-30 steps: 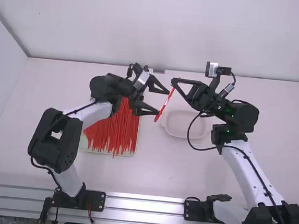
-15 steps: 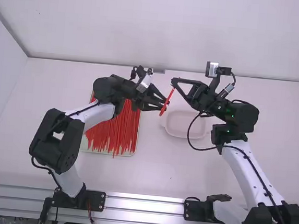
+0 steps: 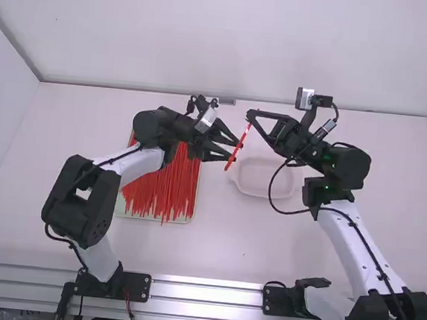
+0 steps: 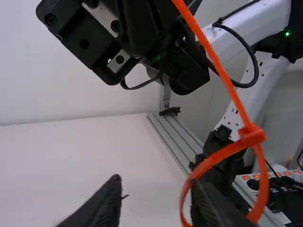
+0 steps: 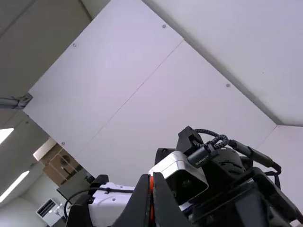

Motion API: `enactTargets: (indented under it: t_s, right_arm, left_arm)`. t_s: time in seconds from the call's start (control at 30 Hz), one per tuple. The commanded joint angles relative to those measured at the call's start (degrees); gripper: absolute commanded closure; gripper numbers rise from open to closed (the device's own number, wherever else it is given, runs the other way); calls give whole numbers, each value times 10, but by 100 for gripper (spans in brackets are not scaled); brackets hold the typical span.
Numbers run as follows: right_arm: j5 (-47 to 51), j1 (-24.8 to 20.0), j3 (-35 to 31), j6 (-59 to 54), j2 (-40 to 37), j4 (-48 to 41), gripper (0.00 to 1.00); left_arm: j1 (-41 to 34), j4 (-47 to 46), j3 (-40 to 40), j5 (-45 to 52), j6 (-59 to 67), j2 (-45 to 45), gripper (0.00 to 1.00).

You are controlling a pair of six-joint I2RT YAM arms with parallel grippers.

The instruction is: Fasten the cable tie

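Observation:
A red cable tie (image 3: pixel 236 148) hangs in the air over the middle of the table. My right gripper (image 3: pixel 248 120) is shut on its upper end, and a thin red sliver of the tie (image 5: pixel 151 189) shows between the closed fingers (image 5: pixel 142 198). My left gripper (image 3: pixel 229 148) is open at the tie's lower half, one finger on each side. In the left wrist view the tie (image 4: pixel 222 75) runs down to its head (image 4: pixel 251 135) and curls back in a loop close to one finger (image 4: pixel 208 205).
A fanned pile of red cable ties (image 3: pixel 162 185) lies on a flat tray under the left arm. A white shallow dish (image 3: pixel 260 178) sits below the right gripper. A metal rail (image 3: pixel 202 290) runs along the table's front edge.
The left gripper has stayed at the hanging tie and narrowed its wide-open fingers around it. The right gripper has held the tie's top almost still.

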Motion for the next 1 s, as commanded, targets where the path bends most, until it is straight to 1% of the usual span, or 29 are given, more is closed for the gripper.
enactTargets:
  t_s: [0.0, 0.17, 0.2, 0.23, 0.27, 0.37, 0.6, 0.8, 0.97]
  right_arm:
    - [-3, 1, 10, -3, -5, 4, 100]
    - [-3, 1, 10, -5, -5, 3, 100]
    - [-3, 1, 10, -4, -5, 1, 100]
    - [-2, 1, 10, -5, -5, -5, 100]
    - [0, 1, 10, -8, -5, -13, 100]
    - [6, 1, 8, -20, -5, -28, 100]
    - [15, 1, 9, -17, -4, -23, 100]
    - [15, 0, 21, 24, -5, 22, 100]
    - [15, 0, 38, 24, -5, 19, 100]
  left_arm:
    - [-3, 4, 8, -11, -2, -10, 53]
    - [-2, 4, 8, -25, -2, -14, 51]
    - [-2, 4, 8, -28, -2, -14, 55]
    - [-4, 4, 8, -30, -1, -16, 73]
    - [-4, 4, 8, -32, -2, -16, 97]
    - [-3, 4, 8, -36, 2, -17, 99]
    - [-3, 4, 6, -32, 5, -17, 99]
    - [-3, 4, -29, -39, 56, -17, 98]
    - [-3, 4, -46, -38, 70, -17, 98]
